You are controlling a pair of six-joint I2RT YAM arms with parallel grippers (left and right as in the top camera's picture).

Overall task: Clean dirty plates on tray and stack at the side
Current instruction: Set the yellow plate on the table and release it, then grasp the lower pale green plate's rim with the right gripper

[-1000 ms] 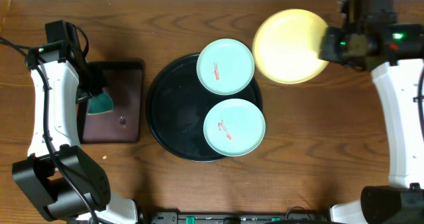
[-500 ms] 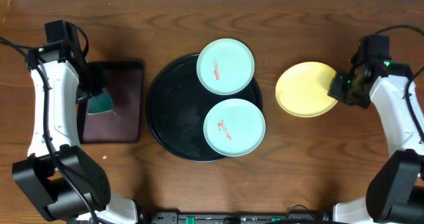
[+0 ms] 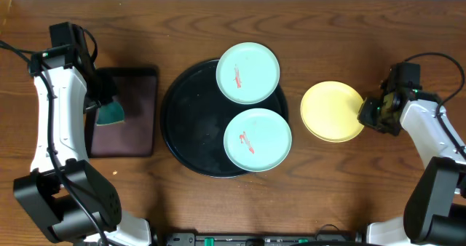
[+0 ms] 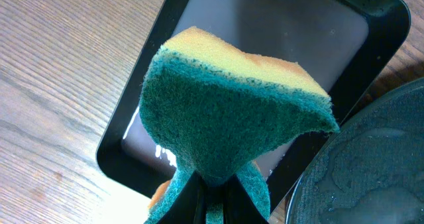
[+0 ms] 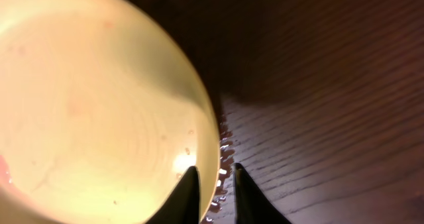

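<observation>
Two smeared plates sit on the round black tray: the far blue-green plate and the near blue-green plate. Each carries a red streak, so both are judged unwiped. The yellow plate is off the tray, on or just above the wood to its right, probably the stacking spot. The right gripper is opening its fingers at that plate's rim. The left gripper pinches a green-and-yellow sponge above the maroon tray, apparently ready for wiping.
</observation>
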